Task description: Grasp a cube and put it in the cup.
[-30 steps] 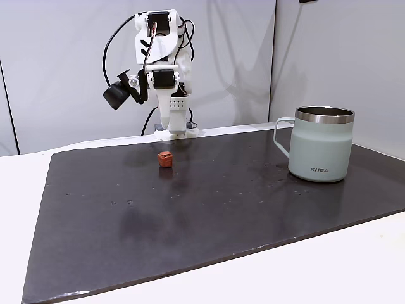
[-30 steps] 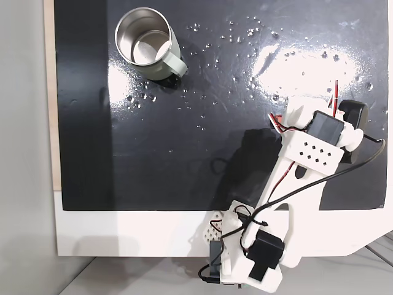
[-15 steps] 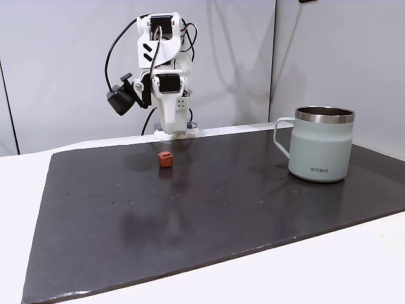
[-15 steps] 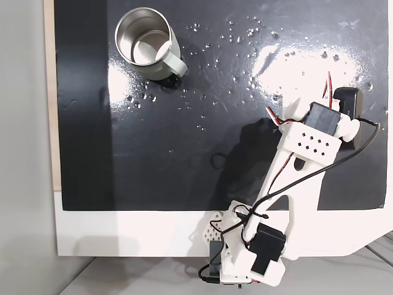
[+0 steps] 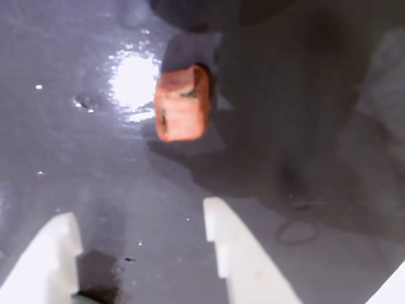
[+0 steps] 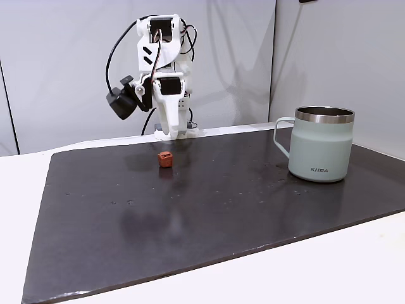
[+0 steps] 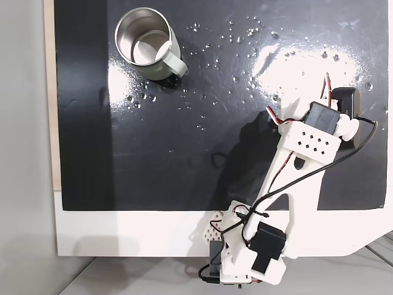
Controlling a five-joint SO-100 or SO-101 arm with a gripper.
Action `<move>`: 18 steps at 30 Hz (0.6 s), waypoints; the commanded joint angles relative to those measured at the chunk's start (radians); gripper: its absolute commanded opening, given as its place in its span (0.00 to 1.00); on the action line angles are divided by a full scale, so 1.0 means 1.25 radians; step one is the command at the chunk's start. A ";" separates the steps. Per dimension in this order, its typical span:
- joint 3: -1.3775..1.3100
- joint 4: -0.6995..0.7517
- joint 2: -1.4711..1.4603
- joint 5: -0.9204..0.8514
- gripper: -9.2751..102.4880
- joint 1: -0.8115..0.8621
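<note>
1. Small matte reddish-brown cube (image 5: 182,103): lies on the dark glossy mat (image 6: 209,209) of the bench, ahead of the white two-finger gripper (image 5: 142,231), untouched.
2. Jaws: spread wide, empty, hovering above the mat.
3. Pale mint-green steel-rimmed mug (image 6: 321,144): upright, well apart from the cube.
4. Risk: cube sits off-centre toward one fingertip; descent may nudge it aside.
5. Risk: slick mat and tiny cube favour a skidding, glancing pinch.
</note>
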 commanded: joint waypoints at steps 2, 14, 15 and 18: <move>0.020 -0.022 0.005 -0.022 0.28 0.017; 0.097 -0.091 -0.021 -0.049 0.28 0.049; 0.098 -0.094 -0.026 -0.049 0.29 0.049; 0.093 -0.103 -0.044 -0.049 0.29 0.049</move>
